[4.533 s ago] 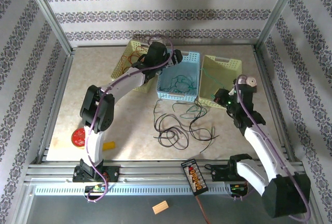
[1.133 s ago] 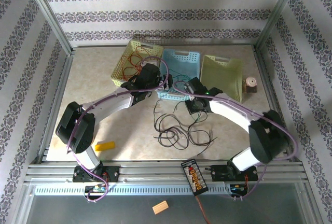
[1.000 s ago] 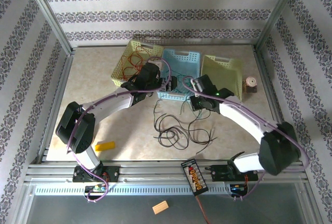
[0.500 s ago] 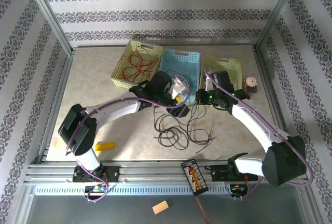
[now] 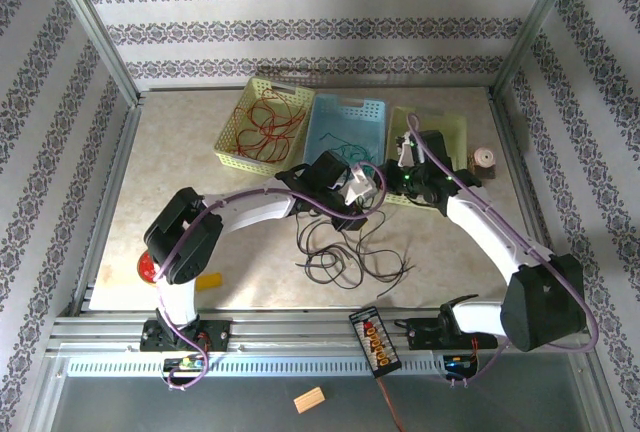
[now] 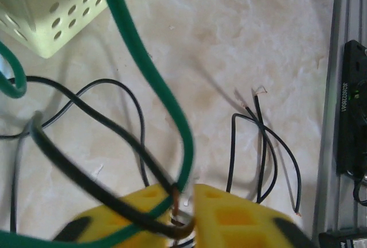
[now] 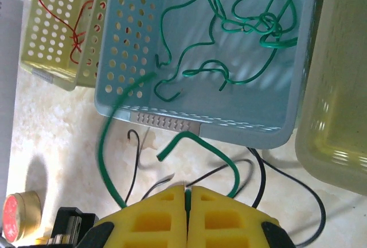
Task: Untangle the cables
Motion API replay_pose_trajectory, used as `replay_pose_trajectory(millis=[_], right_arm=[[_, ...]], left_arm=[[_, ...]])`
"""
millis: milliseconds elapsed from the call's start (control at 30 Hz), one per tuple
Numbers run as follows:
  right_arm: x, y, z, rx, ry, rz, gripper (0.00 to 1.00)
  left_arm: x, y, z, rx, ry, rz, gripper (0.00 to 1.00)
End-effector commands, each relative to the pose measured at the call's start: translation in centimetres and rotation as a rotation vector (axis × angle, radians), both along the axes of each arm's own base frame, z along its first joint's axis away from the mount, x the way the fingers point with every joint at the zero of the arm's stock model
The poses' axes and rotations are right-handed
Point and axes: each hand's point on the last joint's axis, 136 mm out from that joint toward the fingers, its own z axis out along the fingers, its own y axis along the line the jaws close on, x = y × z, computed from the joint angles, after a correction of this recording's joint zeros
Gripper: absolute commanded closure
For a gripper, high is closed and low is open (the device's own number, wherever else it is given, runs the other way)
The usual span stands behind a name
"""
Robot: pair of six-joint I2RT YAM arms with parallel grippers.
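From above we see red cables (image 5: 262, 124) in the yellow basket (image 5: 240, 157) and green cables (image 5: 345, 140) in the blue basket (image 5: 350, 102), while black cables (image 5: 340, 252) sprawl on the table (image 5: 170, 152) — by our reckoning, roughly half sorted. The left gripper (image 5: 357, 192) and right gripper (image 5: 396, 180) sit just in front of the blue basket.

In the left wrist view, the jaws are closing at a loop of green cable (image 6: 166, 104), with a black cable (image 6: 97, 179) crossing the tips.

In the right wrist view, the jaws are pressed together. A green strand (image 7: 200, 144) arches just ahead — we cannot tell whether it is held.

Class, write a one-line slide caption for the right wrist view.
Shut right gripper facing a blue basket holding green cables, with red cables in the yellow basket beside it.
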Motion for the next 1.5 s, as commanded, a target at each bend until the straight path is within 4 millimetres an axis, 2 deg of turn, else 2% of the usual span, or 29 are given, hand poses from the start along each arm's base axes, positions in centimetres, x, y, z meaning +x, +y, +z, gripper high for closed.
replay_pose_trajectory(millis=[0, 233, 400, 667, 800, 933, 1100, 1167, 1333, 1367, 1467], right_arm=[[-0.3, -0.1, 1.8, 0.053, -0.045, -0.013, 0.96], [-1.9, -3.1, 0.5, -0.112, -0.023, -0.049, 0.96], [-3.0, -5.5, -0.8, -0.268, 0.017, -0.065, 0.96], [-5.0, -8.0, -2.2, -0.458, 0.101, -0.018, 0.96], [-6.5, -10.7, -2.5, -0.592, 0.122, -0.052, 0.97], [-7.1, -12.8, -1.8, -0.598, 0.100, -0.146, 0.96], [-7.1, -11.3, -1.5, -0.487, 0.066, -0.100, 0.96], [-6.8, -11.5, -0.2, -0.480, 0.008, -0.108, 0.95], [-6.5, -14.6, 4.2, -0.380, -0.136, -0.261, 0.95], [-6.6, -15.2, 4.7, -0.388, -0.151, -0.283, 0.95], [-6.3, -14.9, 5.2, -0.351, -0.160, -0.290, 0.95]], left_arm=[[1.6, -0.1, 0.7, -0.037, -0.019, 0.053, 1.00], [4.3, 3.6, 3.4, -0.208, 0.041, 0.236, 1.00], [5.2, 5.6, 4.0, -0.273, 0.081, 0.310, 1.00], [5.9, 7.1, 4.1, -0.280, 0.078, 0.359, 1.00], [6.0, 7.9, 4.8, -0.296, 0.066, 0.369, 1.00], [5.1, 8.2, 5.1, -0.271, 0.067, 0.330, 1.00], [4.1, 8.8, 4.5, -0.235, 0.076, 0.315, 1.00], [4.0, 9.2, 4.2, -0.219, 0.069, 0.329, 1.00], [4.3, 10.4, 3.4, -0.190, 0.042, 0.372, 1.00], [4.5, 10.7, 3.1, -0.180, 0.041, 0.385, 1.00], [4.7, 11.0, 2.4, -0.164, 0.043, 0.399, 1.00]])
